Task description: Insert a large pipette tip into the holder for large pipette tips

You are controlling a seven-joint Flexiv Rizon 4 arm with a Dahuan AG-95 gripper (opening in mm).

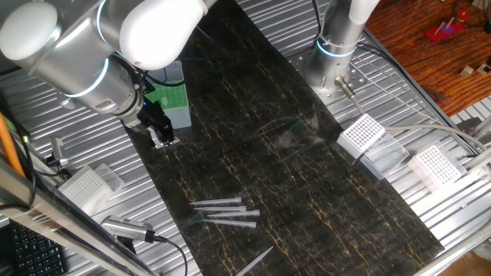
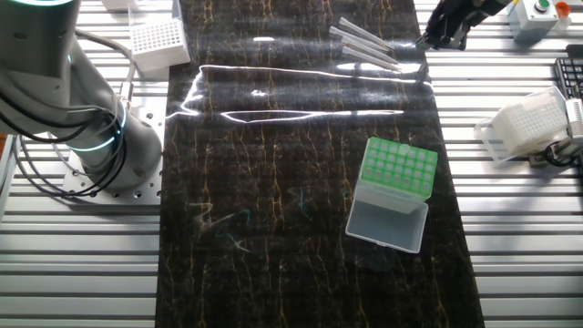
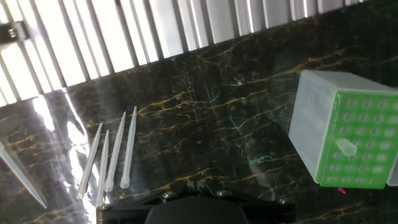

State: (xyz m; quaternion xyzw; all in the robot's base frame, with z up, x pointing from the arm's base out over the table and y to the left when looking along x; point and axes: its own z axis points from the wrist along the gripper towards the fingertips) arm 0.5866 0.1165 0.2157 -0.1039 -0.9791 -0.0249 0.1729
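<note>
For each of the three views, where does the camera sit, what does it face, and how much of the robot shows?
One fixed view: high, looking down the dark mat; the arm's joints and hand fill the upper left.
The other fixed view: overhead from the opposite side; arm base at left, hand at top right.
Hand view: on the hand, facing the mat; only its dark housing shows.
All share the green holder and loose pipette tips.

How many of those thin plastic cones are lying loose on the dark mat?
5: a cluster of four cones side by side, and a lone cone farther off. Others may be hidden.
</note>
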